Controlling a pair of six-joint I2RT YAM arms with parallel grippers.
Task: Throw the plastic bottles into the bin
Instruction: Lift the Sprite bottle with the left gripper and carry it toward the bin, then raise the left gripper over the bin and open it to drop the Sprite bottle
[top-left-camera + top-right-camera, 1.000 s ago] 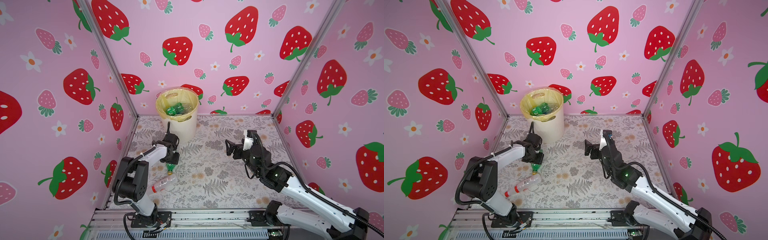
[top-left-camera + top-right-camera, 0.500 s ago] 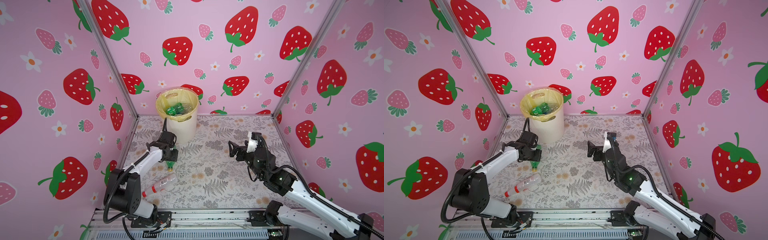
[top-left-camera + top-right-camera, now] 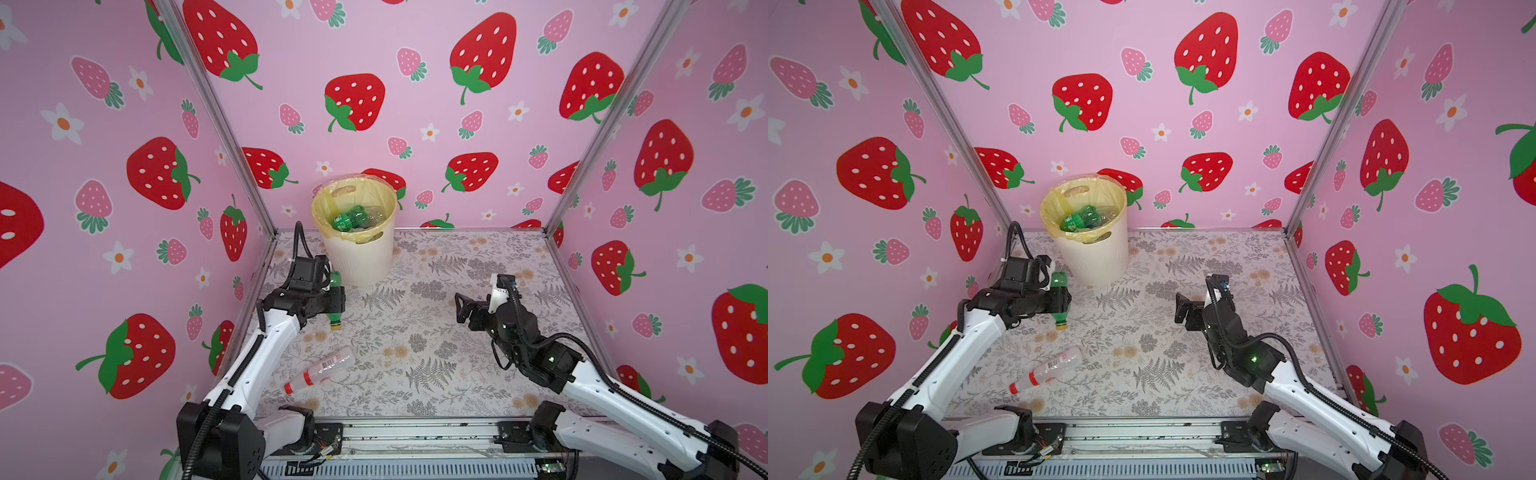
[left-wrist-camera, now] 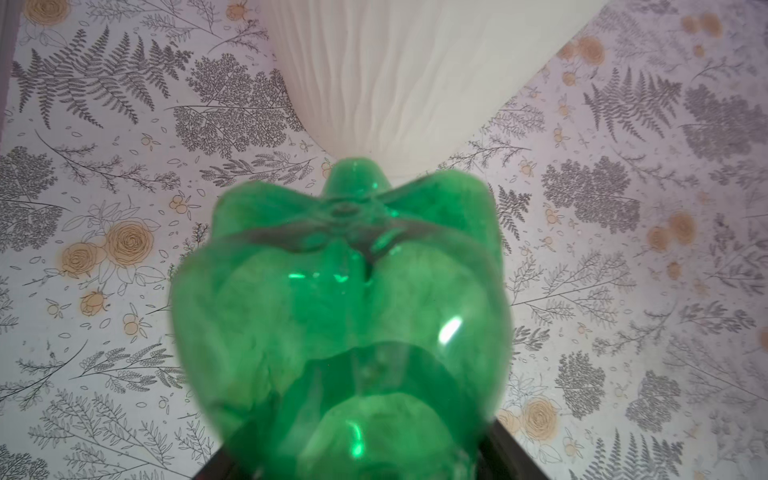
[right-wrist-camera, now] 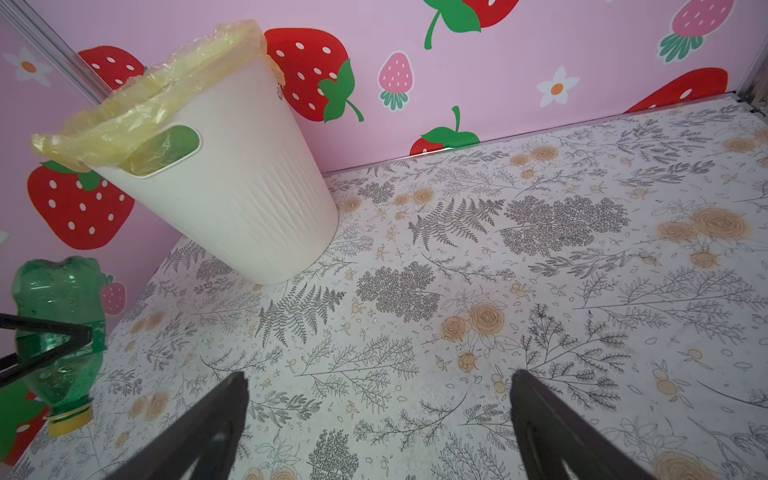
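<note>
**A:** Plastic bottles (image 3: 352, 217), where are they?

**B:** Several lie heaped inside the bin (image 3: 361, 262), green ones and clear ones, seen through its mouth in both top views. Two are outside it. A green bottle (image 3: 336, 278) is clamped in the left gripper (image 3: 335, 301), upside down, with its yellow cap (image 3: 336, 326) pointing at the mat (image 3: 436, 332) and its lobed base up. A clear bottle (image 3: 322, 369) lies on its side on the mat nearer the front. Its red cap points toward the front left, and it has a red band at the neck and a barcode on the body.

**A:** What is the bin like?

**B:** Round, cream-white plastic, tapering toward the foot, with fine upright ribs and an oval handle hole under the rim. A thin, wrinkled, yellowish see-through bag (image 3: 328, 199) is folded over the rim.

**A:** How close is the held bottle to it?

**B:** Just beside the lower wall, well under the rim. The right wrist view shows a gap between them. The cap does not touch the mat.

**A:** And the other arm?

**B:** The right gripper (image 3: 458, 308) is spread wide with nothing between its fingers. It sits over the right part of the mat and points toward the bin.

**A:** Room to move?

**B:** A broad stretch of the fern-and-rose printed mat lies bare between the right gripper and the bin. The left side is tighter. The left arm runs close along the pink strawberry wall (image 3: 124, 208) and the metal corner post (image 3: 223, 124). The bin stands near the mat's back edge.
</note>
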